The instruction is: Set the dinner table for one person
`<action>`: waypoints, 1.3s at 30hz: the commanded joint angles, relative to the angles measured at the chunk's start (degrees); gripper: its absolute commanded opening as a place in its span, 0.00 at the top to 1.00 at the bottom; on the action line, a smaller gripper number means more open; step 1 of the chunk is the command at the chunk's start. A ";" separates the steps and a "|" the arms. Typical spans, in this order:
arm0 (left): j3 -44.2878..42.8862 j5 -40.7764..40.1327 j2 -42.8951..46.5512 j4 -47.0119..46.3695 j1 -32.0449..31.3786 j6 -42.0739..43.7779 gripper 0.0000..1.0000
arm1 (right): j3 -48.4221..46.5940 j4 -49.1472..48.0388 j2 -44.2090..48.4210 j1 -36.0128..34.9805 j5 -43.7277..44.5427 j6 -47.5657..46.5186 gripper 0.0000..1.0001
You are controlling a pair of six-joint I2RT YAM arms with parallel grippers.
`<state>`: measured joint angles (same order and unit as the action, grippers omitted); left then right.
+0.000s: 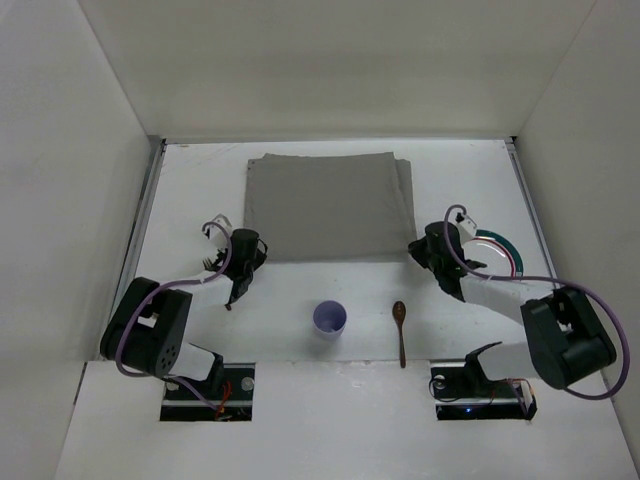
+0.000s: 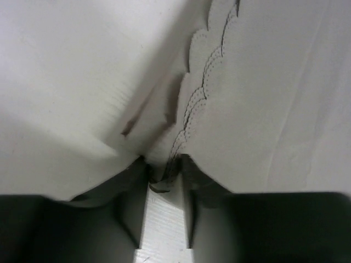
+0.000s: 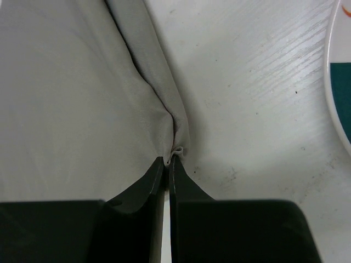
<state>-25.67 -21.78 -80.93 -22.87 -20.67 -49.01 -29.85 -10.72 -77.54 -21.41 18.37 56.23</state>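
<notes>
The grey cloth placemat (image 1: pixel 325 205) lies at the back middle of the white dinner table (image 1: pixel 195 190). My left gripper (image 1: pixel 250 262) is at the placemat's near left corner and closing on it; the left wrist view shows the folded, stitched cloth (image 2: pixel 258 98) bunched between the fingertips (image 2: pixel 164 178). My right gripper (image 1: pixel 415 250) is shut on the near right corner, and the cloth (image 3: pixel 66 109) puckers at its tips (image 3: pixel 171 159). A lilac cup (image 1: pixel 330 318) and a brown wooden spoon (image 1: pixel 400 330) lie near the front.
A white plate with a teal band (image 1: pixel 497 252) sits right of the placemat, partly under my right arm; its rim shows in the right wrist view (image 3: pixel 341 82). White walls enclose the table on the left, back and right.
</notes>
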 commanded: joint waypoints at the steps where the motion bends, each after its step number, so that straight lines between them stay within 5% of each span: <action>1: -0.34 -0.46 0.85 1.51 -0.64 -0.99 0.83 | 1.80 -2.37 3.44 0.62 0.00 -1.56 0.92; 8: 3.25 -0.90 7.09 4.85 -2.67 -0.21 0.92 | 6.28 -1.76 6.52 1.06 -1.93 -2.44 0.92; 21: 6.16 -2.92 11.48 9.16 -6.36 -0.38 0.93 | 12.08 2.45 15.74 1.59 -1.23 -0.86 0.94; 39: 7.30 -7.57 21.68 23.22 -12.42 -1.70 0.97 | 14.99 20.91 35.08 0.89 1.66 -0.51 0.94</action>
<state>-19.25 -24.64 -60.99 -5.89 -32.77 -50.52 -15.55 6.02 -44.53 -20.38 16.03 55.79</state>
